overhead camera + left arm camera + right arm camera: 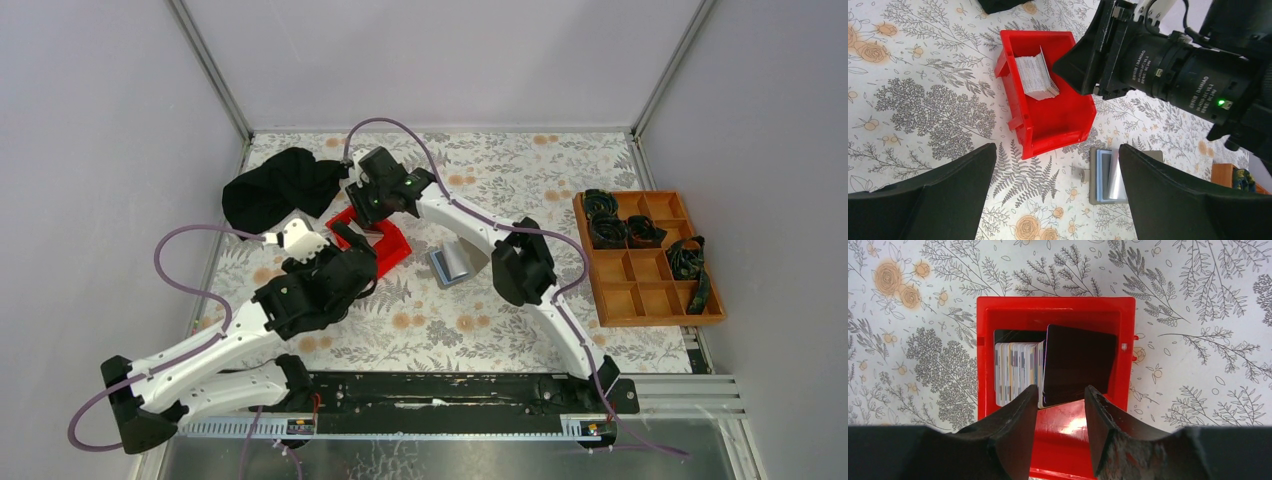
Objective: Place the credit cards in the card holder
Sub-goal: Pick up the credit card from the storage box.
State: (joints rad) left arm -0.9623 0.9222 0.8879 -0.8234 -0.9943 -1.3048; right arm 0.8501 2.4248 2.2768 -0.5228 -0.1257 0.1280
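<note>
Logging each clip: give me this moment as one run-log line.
left fingers: open, near red bin | right fingers: open above dark card in bin | card holder: lying beside bin

Red bin [396,247] half buried under both arms up top; card holder [1093,192] partly behind left finger [1188,200]; orange tray [1220,176] clipped by edge.

I'm getting bright, even light from overhead in all three views, and shadows around the bin [1055,304] are faint and soft. On the right wrist view a white glare patch sits on the bin's floor at its near end, while the cards [1018,371] inside read sharp. Over the bin's near half, the right fingers [1008,440] are dark and soft-edged; the left fingers [923,200] look the same. Overhead, the bin is small and slightly grainy.
</note>
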